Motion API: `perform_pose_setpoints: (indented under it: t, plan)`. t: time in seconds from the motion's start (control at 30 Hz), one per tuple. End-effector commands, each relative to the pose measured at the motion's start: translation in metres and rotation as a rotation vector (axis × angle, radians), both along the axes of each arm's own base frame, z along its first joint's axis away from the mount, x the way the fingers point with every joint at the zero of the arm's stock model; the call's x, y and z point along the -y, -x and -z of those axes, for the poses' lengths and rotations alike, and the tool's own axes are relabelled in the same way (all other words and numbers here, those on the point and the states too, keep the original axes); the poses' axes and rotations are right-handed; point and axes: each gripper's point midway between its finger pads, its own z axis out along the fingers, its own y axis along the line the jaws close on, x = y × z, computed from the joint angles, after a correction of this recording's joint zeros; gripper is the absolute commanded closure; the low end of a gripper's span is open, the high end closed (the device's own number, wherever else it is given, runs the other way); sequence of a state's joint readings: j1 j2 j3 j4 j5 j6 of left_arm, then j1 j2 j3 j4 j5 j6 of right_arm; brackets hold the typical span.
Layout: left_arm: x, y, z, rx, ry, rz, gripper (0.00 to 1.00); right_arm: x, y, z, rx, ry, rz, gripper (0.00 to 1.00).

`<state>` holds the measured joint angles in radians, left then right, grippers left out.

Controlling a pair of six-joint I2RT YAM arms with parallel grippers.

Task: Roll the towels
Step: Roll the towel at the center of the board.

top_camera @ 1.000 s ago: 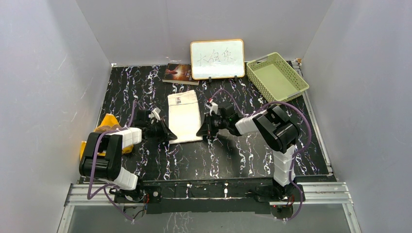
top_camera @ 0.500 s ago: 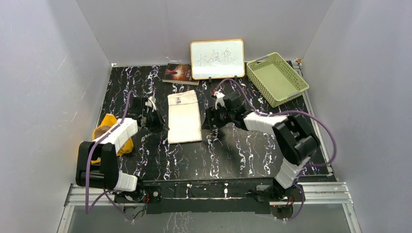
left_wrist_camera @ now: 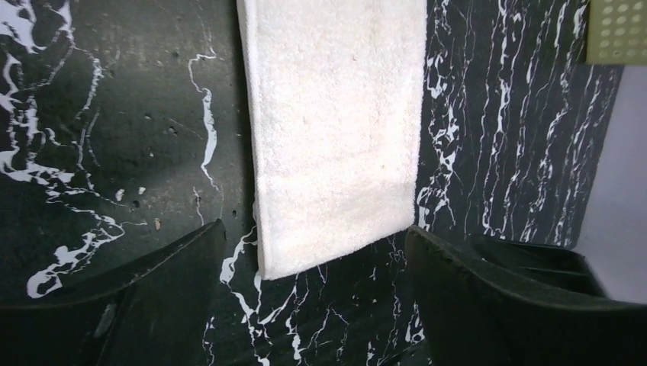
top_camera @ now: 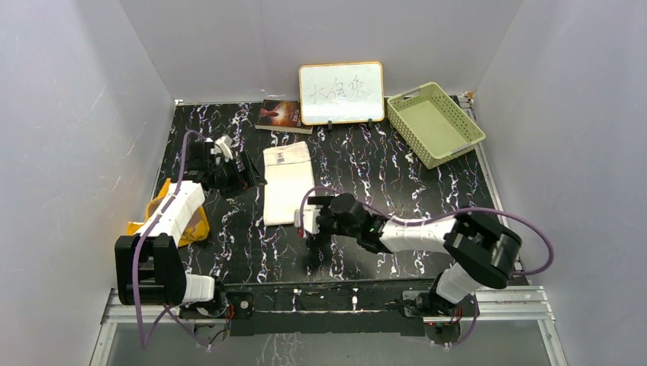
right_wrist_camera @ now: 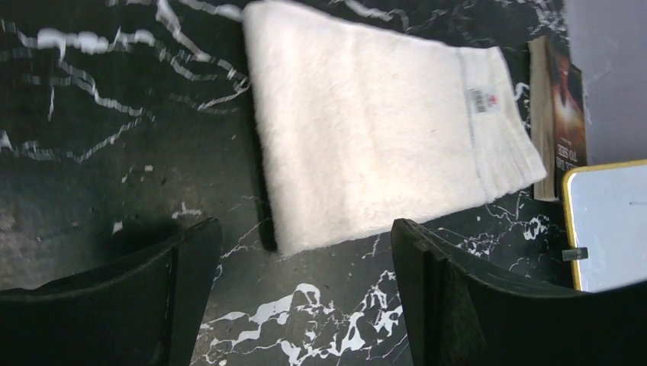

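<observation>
The cream-white towel (top_camera: 288,183) lies flat as a long folded strip in the middle of the table. Its near end fills the left wrist view (left_wrist_camera: 336,130), and the right wrist view (right_wrist_camera: 374,130) shows its label at the far end. My left gripper (top_camera: 253,174) (left_wrist_camera: 314,231) is open beside the towel's left edge, holding nothing. At the towel's near right corner, my right gripper (top_camera: 308,224) (right_wrist_camera: 305,226) hovers, open and empty. The orange-yellow towel (top_camera: 166,191) is bunched at the table's left edge, partly under my left arm.
A white board with an orange frame (top_camera: 341,91) (right_wrist_camera: 610,221) stands at the back. A dark book (top_camera: 282,114) (right_wrist_camera: 561,114) lies to its left. A pale green basket (top_camera: 433,122) sits at the back right.
Both grippers were shut at the cream towel's near corners and have opened. The left one moved back along the left edge. The right one rose and turned at the near right corner.
</observation>
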<state>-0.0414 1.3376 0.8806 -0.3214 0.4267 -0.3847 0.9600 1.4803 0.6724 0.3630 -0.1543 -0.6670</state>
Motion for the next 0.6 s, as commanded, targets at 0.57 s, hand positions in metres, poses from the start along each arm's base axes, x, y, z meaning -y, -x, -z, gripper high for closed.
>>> perform_pose_setpoints:
  t: [0.57]
  plan:
    - [-0.033, -0.002, -0.009, 0.022, 0.193, -0.057, 0.11, -0.083, -0.002, 0.062, 0.261, 0.18, -0.271, 0.36]
